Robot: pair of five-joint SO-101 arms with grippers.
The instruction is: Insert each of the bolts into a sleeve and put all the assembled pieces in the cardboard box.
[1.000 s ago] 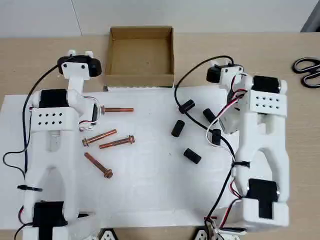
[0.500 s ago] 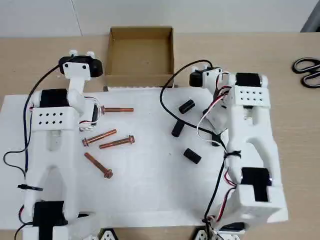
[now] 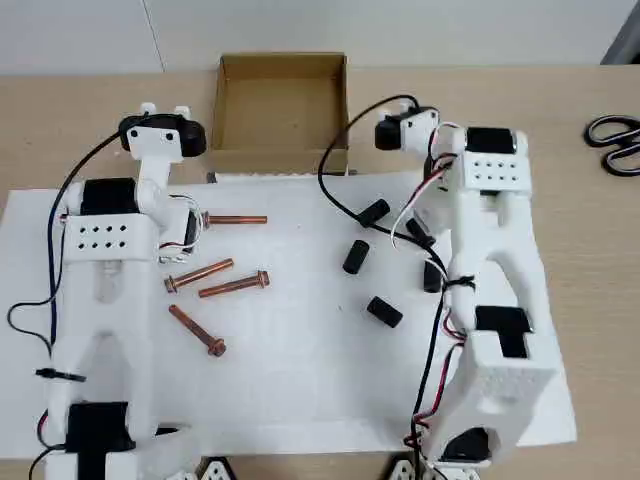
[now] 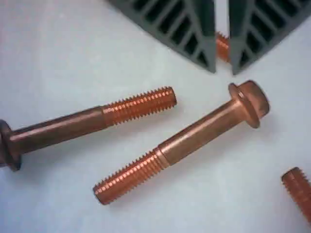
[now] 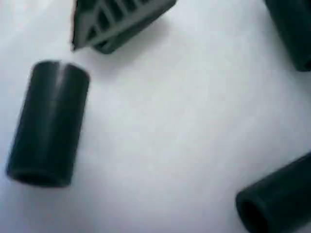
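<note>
In the high view the cardboard box [image 3: 281, 158] stands open at the far edge of the white sheet [image 3: 300, 390], which lies on the table [image 3: 560, 100]. The left arm [image 3: 100, 240] stands over the sheet's left part. The far bolt [image 3: 238, 219] lies just beside the arm's forward end, head toward it. The second bolt [image 3: 200, 274] and third bolt [image 3: 233, 284] lie side by side, and the fourth bolt [image 3: 197, 331] lies nearer the arm's base. None is in a sleeve. The right arm [image 3: 490, 240] stands over the sheet's right part. Beside it the far sleeve [image 3: 373, 212], middle sleeve [image 3: 355, 257] and near sleeve [image 3: 384, 312] lie apart from one another. Two more, a hidden sleeve [image 3: 420, 232] and a lower sleeve [image 3: 432, 277], are partly under the arm and its cables. Scissors [image 3: 612, 140] lie well apart at the table's right edge.

In the left wrist view the left gripper [image 4: 223, 68] has its ribbed dark fingers [image 4: 189, 29] nearly together, with a narrow slit between them. A bolt shank [image 4: 222, 46] shows through the slit, and whether the fingers touch it cannot be told. On the sheet lie a whole bolt [image 4: 194, 141], a headed bolt [image 4: 82, 125] and a threaded tip [image 4: 299, 189].

In the right wrist view the right gripper [image 5: 116, 19] hangs near the end of a lying sleeve [image 5: 48, 124], apart from it. How far it is open cannot be told. An edge sleeve [image 5: 277, 199] and a corner sleeve [image 5: 291, 29] lie farther off.
</note>
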